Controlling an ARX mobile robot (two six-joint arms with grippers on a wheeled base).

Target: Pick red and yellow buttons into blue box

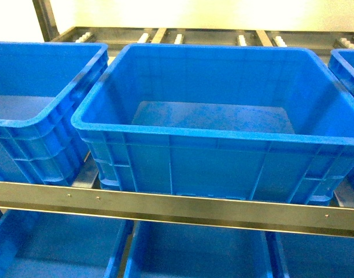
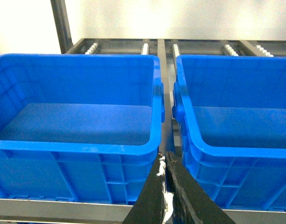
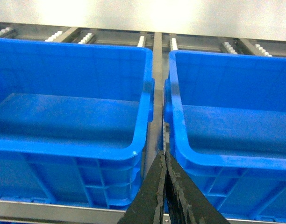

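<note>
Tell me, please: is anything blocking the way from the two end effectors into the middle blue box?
Nothing visible blocks it. The blue box is open on top and looks empty. The left end effector and right end effector are closed in front of the gaps between crates. Neither button appears in any view.

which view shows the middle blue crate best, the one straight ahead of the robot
The head view: the blue box sits centred, with its whole rim, floor and front wall visible and nothing inside. Each wrist view shows two crates cut off at the frame edges; it appears to be the right one in the left wrist view and the left one in the right.
</note>
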